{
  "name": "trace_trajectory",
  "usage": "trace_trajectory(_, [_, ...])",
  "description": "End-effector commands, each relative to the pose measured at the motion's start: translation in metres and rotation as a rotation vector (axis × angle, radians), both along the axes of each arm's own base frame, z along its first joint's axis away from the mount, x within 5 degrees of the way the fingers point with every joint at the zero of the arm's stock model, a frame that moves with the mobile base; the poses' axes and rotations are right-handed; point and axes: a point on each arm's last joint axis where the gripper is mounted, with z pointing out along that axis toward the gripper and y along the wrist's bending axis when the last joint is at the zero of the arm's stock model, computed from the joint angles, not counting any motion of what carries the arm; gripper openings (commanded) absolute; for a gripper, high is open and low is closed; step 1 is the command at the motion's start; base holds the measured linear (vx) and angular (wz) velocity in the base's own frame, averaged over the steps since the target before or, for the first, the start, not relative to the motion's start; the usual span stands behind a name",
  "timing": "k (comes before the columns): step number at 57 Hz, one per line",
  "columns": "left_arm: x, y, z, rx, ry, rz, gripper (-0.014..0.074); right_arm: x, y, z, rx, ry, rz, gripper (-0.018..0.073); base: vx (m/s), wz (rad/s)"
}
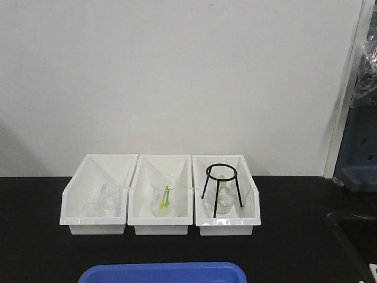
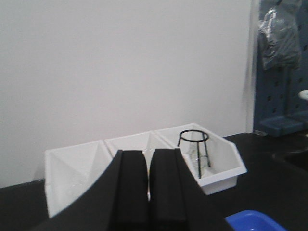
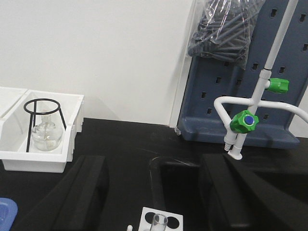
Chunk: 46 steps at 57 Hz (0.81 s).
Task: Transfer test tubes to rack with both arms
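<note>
One white rack [image 3: 161, 223] shows at the bottom edge of the right wrist view, cut off by the frame, with round holes in its top. One clear test tube [image 3: 159, 222] stands upright in a hole of that rack, only its open rim and upper part in view. The rack sits on the black table [image 3: 125, 139], just beside the rim of a black sink [image 3: 178, 178]. The right gripper [image 3: 159, 192] frames the rack from either side: its two black fingers [image 3: 79, 192] are spread well apart, holding nothing. The left gripper [image 2: 148, 192] points toward the bins, its two black fingers [image 2: 132, 192] drawn together with only a thin slit between them and nothing visible in it. Three white bins [image 1: 159, 194] stand side by side against the wall at the far side of the table. The left bin holds clear glassware [image 1: 103, 200], too faint to count. The middle bin holds one beaker [image 1: 165, 194] with a yellow-green item [image 1: 166, 197] inside. The right bin holds one black wire tripod [image 1: 221, 184] standing over one round glass flask [image 3: 46, 134]. One blue tray [image 1: 165, 272] lies at the near edge. One white tap [image 3: 250, 115] with two green knobs rises by the sink, before a blue-grey pegboard [image 3: 226, 86] bearing one bag of dark items [image 3: 226, 29].
</note>
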Motion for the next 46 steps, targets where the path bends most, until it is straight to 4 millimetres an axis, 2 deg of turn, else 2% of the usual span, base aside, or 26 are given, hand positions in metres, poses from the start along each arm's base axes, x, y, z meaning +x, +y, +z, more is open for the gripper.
trace_trajectory(1, [-0.001, 0.007, 0.014, -0.032, -0.056, 0.053, 0.0064, -0.001, 0.0, 0.017, -0.031, -0.103, -0.005, 0.048, 0.0, 0.0])
trace_trajectory(6, [-0.005, 0.018, 0.011, -0.018, -0.02, 0.134, -0.0005, -0.001, 0.0, 0.017, -0.031, -0.103, -0.005, 0.048, 0.0, 0.0])
trace_trajectory(17, [-0.022, 0.035, -0.002, -0.012, 0.0, 0.279, -0.0006, -0.001, 0.0, 0.017, -0.031, -0.103, -0.005, 0.048, 0.0, 0.0])
trace_trajectory(30, [-0.043, 0.043, -0.057, -0.056, -0.082, 0.347, -0.0005, -0.001, 0.0, 0.017, -0.031, -0.103, -0.005, 0.048, 0.0, 0.0])
trace_trajectory(41, [-0.057, 0.044, -0.118, -0.1, -0.088, 0.359, -0.0005, -0.001, 0.0, 0.017, -0.031, -0.104, -0.005, 0.048, 0.0, 0.0])
trace_trajectory(46, [-0.055, 0.046, -0.123, -0.075, 0.044, 0.388, -0.0005, -0.001, 0.0, 0.017, -0.03, -0.097, -0.005, 0.048, 0.0, 0.0])
